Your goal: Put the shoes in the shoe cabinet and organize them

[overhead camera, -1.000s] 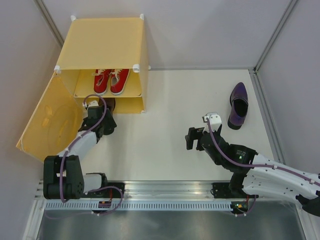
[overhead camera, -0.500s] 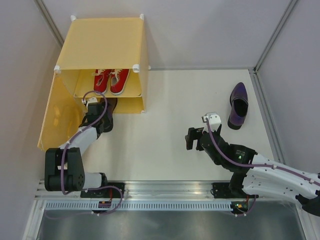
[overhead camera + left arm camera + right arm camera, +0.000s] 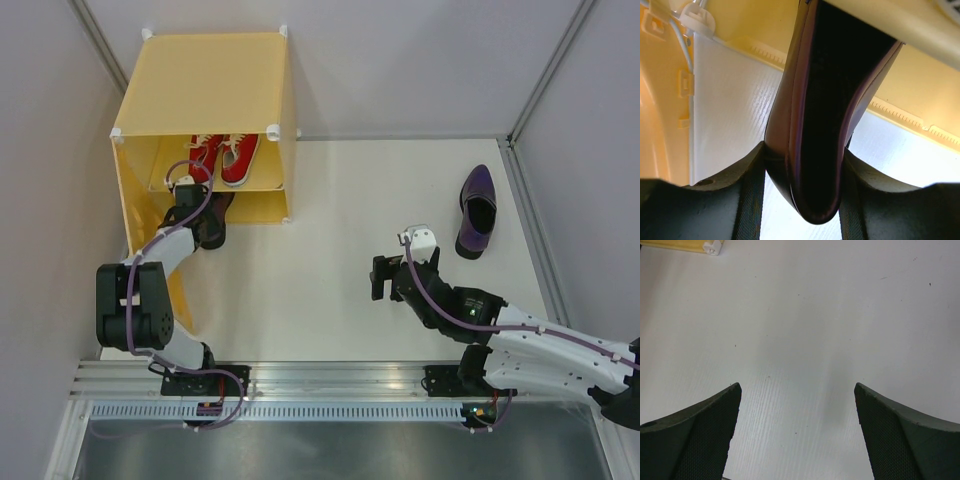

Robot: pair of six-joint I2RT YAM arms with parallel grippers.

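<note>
My left gripper [image 3: 200, 207] is shut on the heel of a glossy dark purple shoe [image 3: 825, 100]. It holds the shoe at the mouth of the lower compartment of the yellow shoe cabinet [image 3: 205, 85], toe pointing in. In the left wrist view both fingers [image 3: 747, 190] press the shoe's sides. Two red sneakers [image 3: 222, 160] stand side by side on the upper shelf. The other purple shoe [image 3: 477, 212] lies on the table at the right. My right gripper [image 3: 383, 277] hovers open over bare table at mid-right, nothing between its fingers [image 3: 705, 435].
The cabinet's door [image 3: 138, 215] stands open to the left, seen nearly edge-on beside my left arm. Grey walls close in the table on the left, back and right. A metal rail [image 3: 330, 385] carries both arm bases along the near edge.
My left gripper has closed on the purple shoe and pushed it further towards the cabinet. The door has swung from spread wide to nearly edge-on. The right arm has barely shifted.
</note>
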